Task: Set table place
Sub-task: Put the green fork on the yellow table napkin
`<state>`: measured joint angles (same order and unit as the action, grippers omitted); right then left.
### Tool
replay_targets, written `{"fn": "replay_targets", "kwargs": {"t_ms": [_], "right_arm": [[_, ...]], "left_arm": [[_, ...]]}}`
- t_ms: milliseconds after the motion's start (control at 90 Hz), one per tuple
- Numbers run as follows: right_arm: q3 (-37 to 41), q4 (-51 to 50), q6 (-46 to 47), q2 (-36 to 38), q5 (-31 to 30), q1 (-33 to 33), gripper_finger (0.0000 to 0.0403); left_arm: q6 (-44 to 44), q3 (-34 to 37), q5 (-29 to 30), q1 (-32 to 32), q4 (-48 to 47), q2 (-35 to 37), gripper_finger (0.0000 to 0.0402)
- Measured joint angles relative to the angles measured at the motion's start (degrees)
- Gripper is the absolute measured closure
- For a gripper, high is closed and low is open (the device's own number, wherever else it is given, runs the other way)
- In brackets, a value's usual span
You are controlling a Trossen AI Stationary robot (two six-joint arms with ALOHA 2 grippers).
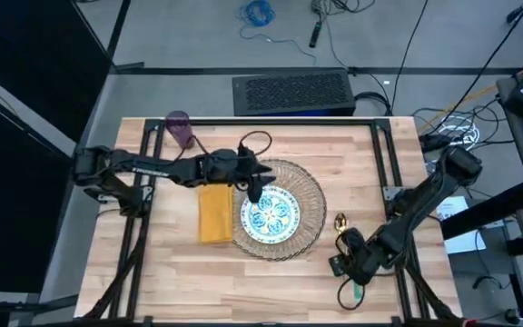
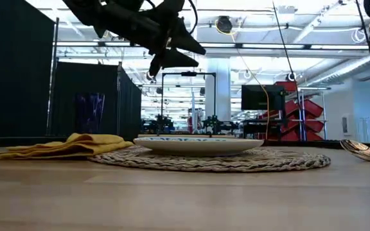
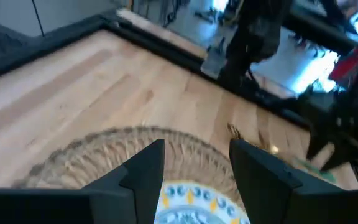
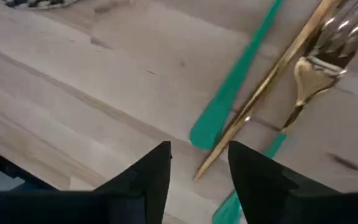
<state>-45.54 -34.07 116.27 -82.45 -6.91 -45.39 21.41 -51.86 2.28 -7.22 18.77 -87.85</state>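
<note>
The teal-patterned white plate (image 1: 271, 214) rests on the round woven mat (image 1: 309, 207) at the middle of the table (image 1: 271, 272). The yellow napkin (image 1: 214, 214) lies flat beside the mat's left edge. A purple cup (image 1: 180, 127) stands at the far left corner. My left gripper (image 2: 186, 52) hangs open, well above the plate (image 2: 198, 144). Gold cutlery with teal handles (image 4: 235, 81) lies crossed on the wood at the near right. My right gripper (image 4: 199, 163) stands open close over it, with a gold end (image 4: 211, 158) below the gap.
A black frame (image 1: 384, 154) runs along the table's edges. Cables and a black box (image 1: 293, 91) lie on the floor beyond the far edge. Bare wood (image 1: 198, 272) stretches along the near side, left of the right arm.
</note>
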Motion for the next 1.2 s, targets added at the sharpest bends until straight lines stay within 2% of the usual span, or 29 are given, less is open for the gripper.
{"fn": "replay_targets", "kwargs": {"t_ms": [56,144,233,311,400,544,711,911,1033,1200], "right_arm": [[0.0,1.1,0.1,-0.7,-3.1,0.4,0.0255],[0.0,3.7,-1.8,-1.2,-11.4,1.5,0.0255],[0.0,6.7,-6.7,-1.2,-19.8,2.5,0.0255],[0.0,8.8,-11.6,-1.2,-24.0,3.2,0.0255],[0.0,8.6,-14.0,-1.2,-24.5,3.7,0.0255],[0.0,5.8,-16.9,-1.2,-24.4,3.7,0.0255],[0.0,6.9,-27.9,-1.2,-25.3,5.3,0.0255],[0.0,2.1,-37.6,-1.1,-31.0,7.1,0.0255],[0.0,-4.6,-40.9,-0.8,-30.3,7.7,0.0255],[0.0,-6.4,-44.1,1.0,-30.4,9.4,0.0255]], "left_arm": [[-1.3,0.0,0.9,-0.6,2.7,-0.2,0.0235],[-4.6,0.0,1.2,-1.4,8.8,-0.5,0.0235],[-7.0,0.0,1.2,-1.8,14.8,-0.6,0.0235],[-7.2,0.0,1.2,-1.9,19.1,-0.6,0.0235],[-7.3,0.0,1.2,-1.8,20.6,-0.6,0.0235],[-7.2,0.0,1.6,-1.8,18.0,-0.6,0.0235],[-6.9,0.0,6.8,-1.8,16.6,-0.6,0.0235],[-7.4,0.0,16.0,-2.1,16.8,-0.6,0.0235],[-8.7,0.0,17.7,-3.1,16.8,-0.6,0.0235],[-8.7,0.0,17.8,-5.2,16.8,-0.6,0.0235]]}}
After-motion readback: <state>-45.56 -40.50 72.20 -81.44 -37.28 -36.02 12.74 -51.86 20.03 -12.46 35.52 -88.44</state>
